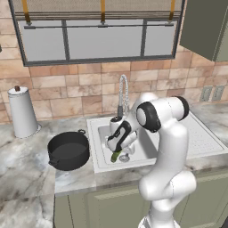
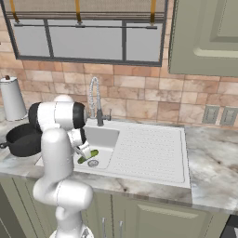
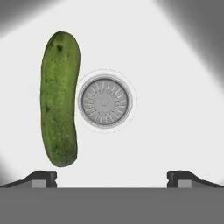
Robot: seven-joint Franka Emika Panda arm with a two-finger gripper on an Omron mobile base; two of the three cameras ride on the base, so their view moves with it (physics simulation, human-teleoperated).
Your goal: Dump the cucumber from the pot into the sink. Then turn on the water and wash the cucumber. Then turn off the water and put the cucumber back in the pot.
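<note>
The cucumber (image 3: 60, 98) lies on the white floor of the sink (image 1: 102, 160), just beside the round metal drain (image 3: 105, 101); in the hand view it sits at about nine o'clock from the drain, long axis running twelve to six, its lower end just above the left fingertip (image 3: 43, 177). The hand (image 3: 112, 178) hangs low in the basin with its fingers spread wide and nothing between them. The black pot (image 1: 69, 150) stands empty on the marbled worktop (image 1: 26, 178), at about nine o'clock from the sink in the left base view, so the dumping looks done. No stream falls from the gooseneck faucet (image 1: 123, 91), and from these views alone I cannot tell whether washing is over or yet to come. The hand being down over the cucumber, the step in hand seems to be the pick-up for the return to the pot. To do it well, the hand should shift toward nine o'clock until the cucumber's middle lies midway between the fingers, keeping the fingers across its narrow width. It should go down until the tips flank the sides, then close gently; the smooth rounded skin could roll or slip out, and a tip landing on top would push it toward the drain
</note>
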